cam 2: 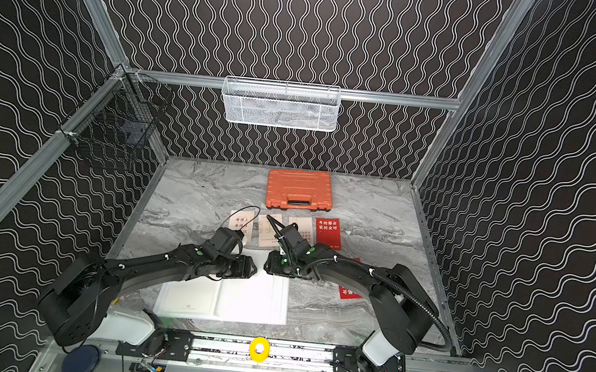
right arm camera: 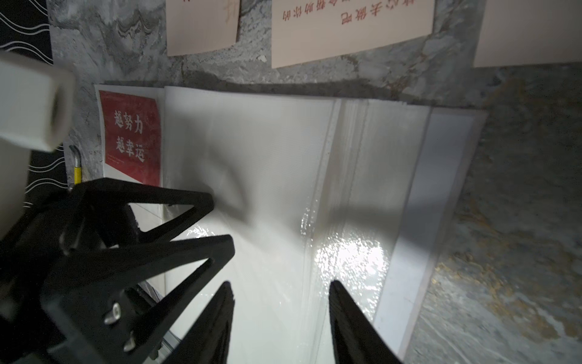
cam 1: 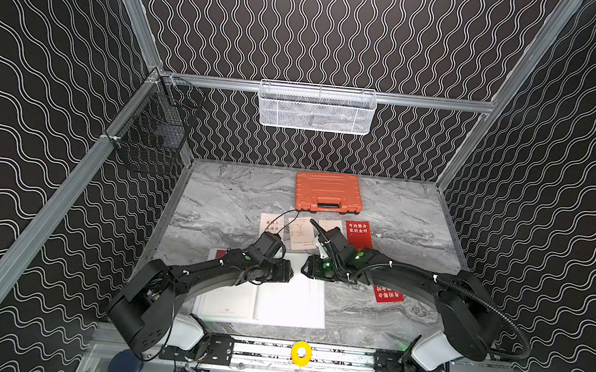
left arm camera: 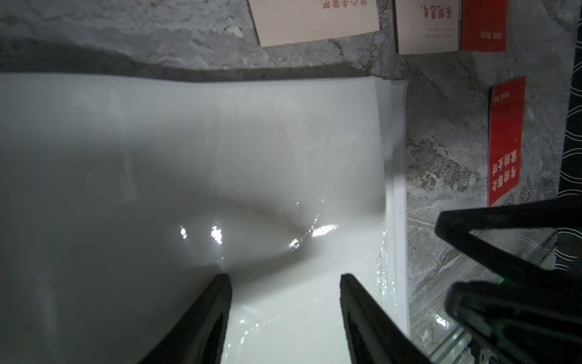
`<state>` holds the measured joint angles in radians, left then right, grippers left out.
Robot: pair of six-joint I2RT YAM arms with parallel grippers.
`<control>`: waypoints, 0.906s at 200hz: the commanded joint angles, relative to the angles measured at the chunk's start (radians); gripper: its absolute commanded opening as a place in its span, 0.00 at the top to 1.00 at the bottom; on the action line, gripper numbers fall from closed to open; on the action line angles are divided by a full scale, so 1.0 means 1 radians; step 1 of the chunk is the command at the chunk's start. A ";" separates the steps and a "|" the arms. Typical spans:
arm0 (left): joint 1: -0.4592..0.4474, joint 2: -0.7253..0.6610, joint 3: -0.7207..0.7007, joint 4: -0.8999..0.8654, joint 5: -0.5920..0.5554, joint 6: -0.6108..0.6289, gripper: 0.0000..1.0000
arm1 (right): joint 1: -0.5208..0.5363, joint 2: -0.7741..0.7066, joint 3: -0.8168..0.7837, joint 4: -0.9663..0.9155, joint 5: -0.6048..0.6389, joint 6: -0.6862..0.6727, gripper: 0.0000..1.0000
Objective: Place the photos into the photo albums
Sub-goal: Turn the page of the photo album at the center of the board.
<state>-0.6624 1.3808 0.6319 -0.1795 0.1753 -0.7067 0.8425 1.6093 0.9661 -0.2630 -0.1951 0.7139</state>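
The left black jointed arm (cam 1: pixel 206 275) and the right black jointed arm (cam 1: pixel 410 279) reach in from the near rail. They bend toward each other, wrists low, tips almost meeting. The left black parallel gripper (left arm camera: pixel 285 277) has its jaws parted. The right black parallel gripper (right arm camera: pixel 281 283) also has its jaws apart.

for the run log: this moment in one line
album open | red card in album | cream cards on table | left jaws open | right jaws open
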 commanded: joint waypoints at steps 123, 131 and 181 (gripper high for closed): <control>0.047 -0.094 -0.059 -0.117 -0.076 0.025 0.40 | 0.000 0.112 0.024 0.119 -0.095 0.023 0.50; 0.049 -0.095 -0.061 -0.115 -0.073 0.025 0.40 | 0.000 0.117 0.021 0.131 -0.104 0.026 0.49; 0.048 -0.101 -0.067 -0.112 -0.068 0.024 0.40 | 0.001 0.134 0.016 0.169 -0.127 0.044 0.49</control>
<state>-0.6170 1.2842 0.5732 -0.2325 0.1173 -0.6994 0.8425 1.7355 0.9821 -0.1314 -0.3119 0.7425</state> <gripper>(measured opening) 0.598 0.506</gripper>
